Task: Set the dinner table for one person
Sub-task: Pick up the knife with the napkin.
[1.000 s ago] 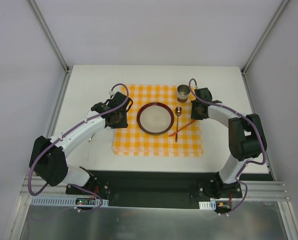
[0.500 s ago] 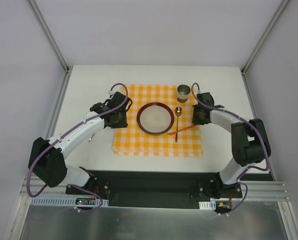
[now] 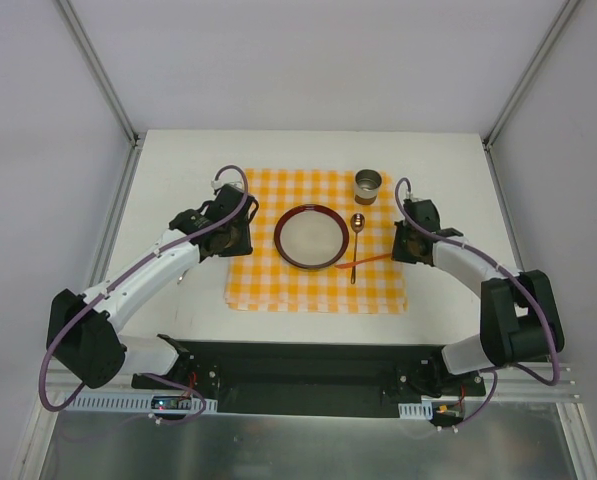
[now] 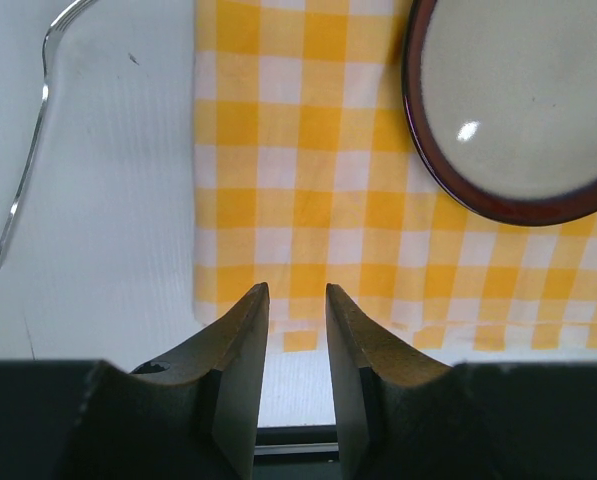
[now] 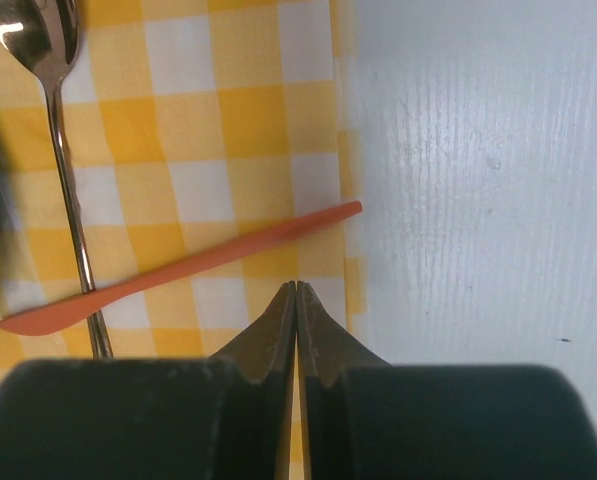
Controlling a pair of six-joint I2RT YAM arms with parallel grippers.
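1. The counter was seen filling the middle of the top view, long axis running left to right.
2. Bare margins were noted around the checkered mat on all sides.
3. Left jaws were found released, empty; right jaws clenched, empty.

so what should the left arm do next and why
Probably move the left gripper over to the fork. Its jaws stand partly open and empty above the edge of the checkered mat, while the fork lies off the mat on the bare table, away from the plate.
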